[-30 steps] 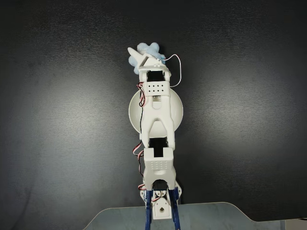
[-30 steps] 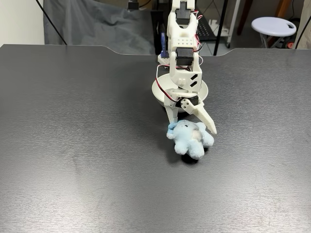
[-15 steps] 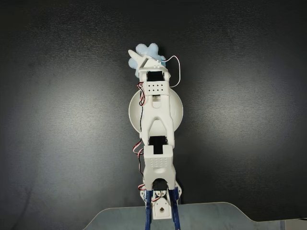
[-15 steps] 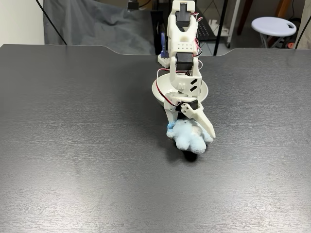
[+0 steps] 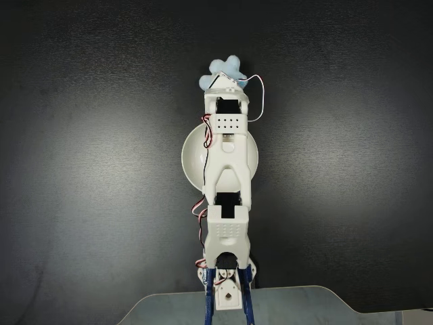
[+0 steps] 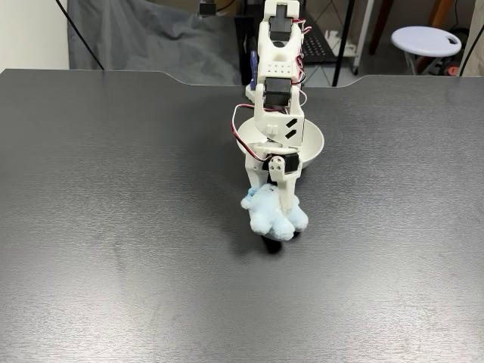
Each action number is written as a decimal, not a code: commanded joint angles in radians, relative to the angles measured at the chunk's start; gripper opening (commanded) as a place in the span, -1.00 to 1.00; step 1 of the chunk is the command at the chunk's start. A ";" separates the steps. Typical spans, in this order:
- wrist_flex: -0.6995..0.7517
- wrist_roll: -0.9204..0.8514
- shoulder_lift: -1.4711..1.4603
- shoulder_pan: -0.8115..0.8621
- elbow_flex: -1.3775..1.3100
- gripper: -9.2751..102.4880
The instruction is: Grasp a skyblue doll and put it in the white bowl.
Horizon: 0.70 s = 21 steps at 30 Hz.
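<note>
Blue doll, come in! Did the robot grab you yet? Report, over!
Gripper shut on the skyblue doll. Doll still on the table, shadow under it, not yet in the white bowl. Bowl sits just behind it, under the arm. Nothing in the way.

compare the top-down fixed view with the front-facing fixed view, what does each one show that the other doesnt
Only the top-down view shows the pale panel at the bottom edge. Only the front-facing view shows the gripper with its fingers closed on the skyblue doll, the doll's shadow beneath it, and the white stool behind the table. Both show the doll, the white bowl under the arm, and the dark tabletop.
</note>
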 commanded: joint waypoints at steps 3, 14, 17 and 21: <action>-0.097 0.215 0.057 0.021 -0.276 -0.86; 0.549 0.586 0.442 0.092 -0.362 -0.86; 0.683 0.612 0.522 0.087 -0.360 -0.86; 0.735 0.660 0.577 0.075 -0.337 -0.86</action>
